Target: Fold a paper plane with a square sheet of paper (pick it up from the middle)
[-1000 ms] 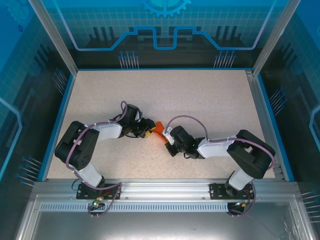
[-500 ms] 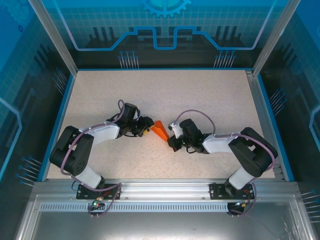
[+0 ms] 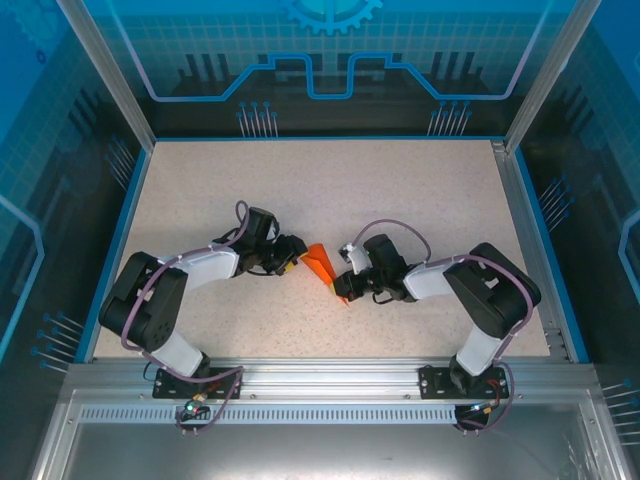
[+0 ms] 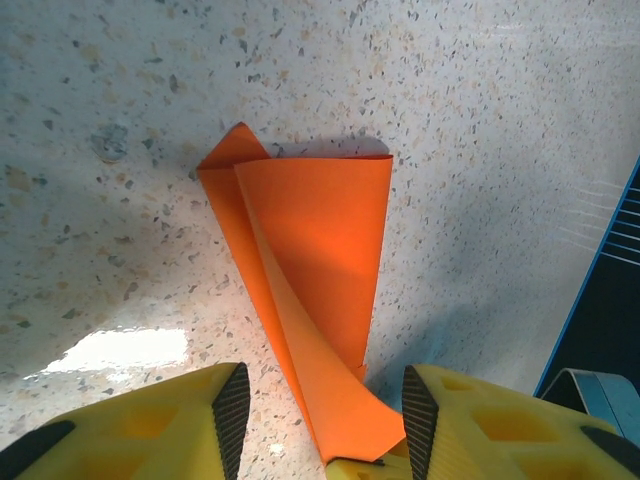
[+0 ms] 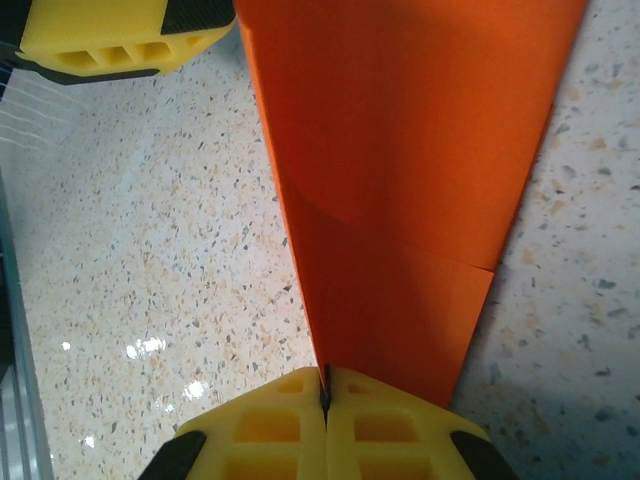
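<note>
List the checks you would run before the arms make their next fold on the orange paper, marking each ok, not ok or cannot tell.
1. Hold: right gripper shut on the orange paper - ok.
2. Access: left gripper open, the paper's end between its jaws - ok.
3. Contact between left gripper and paper - cannot tell.
4. Flatness: paper lying flat on the table - not ok, one layer curls up.
5. Damage: no tear seen - ok.

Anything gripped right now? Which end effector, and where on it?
The right end effector is shut on the folded orange paper, pinching one end of it at the crease. The left end effector is open, straddling the other end without gripping.
</note>
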Action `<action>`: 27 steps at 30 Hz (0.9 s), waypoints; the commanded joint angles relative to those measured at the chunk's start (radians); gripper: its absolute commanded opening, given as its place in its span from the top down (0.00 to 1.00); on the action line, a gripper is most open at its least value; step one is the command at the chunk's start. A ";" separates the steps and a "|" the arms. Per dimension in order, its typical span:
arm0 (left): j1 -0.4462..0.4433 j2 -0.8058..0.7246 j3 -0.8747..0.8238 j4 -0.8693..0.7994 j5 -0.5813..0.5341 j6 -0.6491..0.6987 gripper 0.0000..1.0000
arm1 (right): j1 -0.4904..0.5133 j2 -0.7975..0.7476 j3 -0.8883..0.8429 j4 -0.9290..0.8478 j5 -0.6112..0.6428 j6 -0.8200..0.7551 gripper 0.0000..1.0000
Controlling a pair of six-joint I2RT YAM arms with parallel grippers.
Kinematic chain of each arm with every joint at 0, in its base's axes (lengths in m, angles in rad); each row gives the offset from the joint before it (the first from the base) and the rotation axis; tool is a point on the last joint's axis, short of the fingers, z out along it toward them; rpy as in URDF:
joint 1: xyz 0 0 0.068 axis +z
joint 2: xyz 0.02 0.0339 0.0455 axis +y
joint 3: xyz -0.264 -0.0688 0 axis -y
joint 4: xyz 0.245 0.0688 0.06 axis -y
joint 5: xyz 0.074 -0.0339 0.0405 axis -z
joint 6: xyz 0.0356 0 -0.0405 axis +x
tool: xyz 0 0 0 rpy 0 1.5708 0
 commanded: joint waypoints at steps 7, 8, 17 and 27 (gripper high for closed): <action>-0.004 -0.041 -0.022 -0.034 -0.024 0.031 0.52 | -0.051 0.084 0.029 0.100 -0.128 0.129 1.00; -0.004 -0.045 -0.022 -0.034 -0.026 0.033 0.52 | -0.056 0.090 0.028 0.113 -0.143 0.145 1.00; -0.004 -0.048 -0.022 -0.034 -0.025 0.035 0.52 | -0.092 0.128 0.036 0.177 -0.215 0.258 1.00; -0.003 -0.048 -0.028 -0.022 -0.015 0.041 0.52 | -0.122 0.162 0.040 0.235 -0.263 0.406 1.00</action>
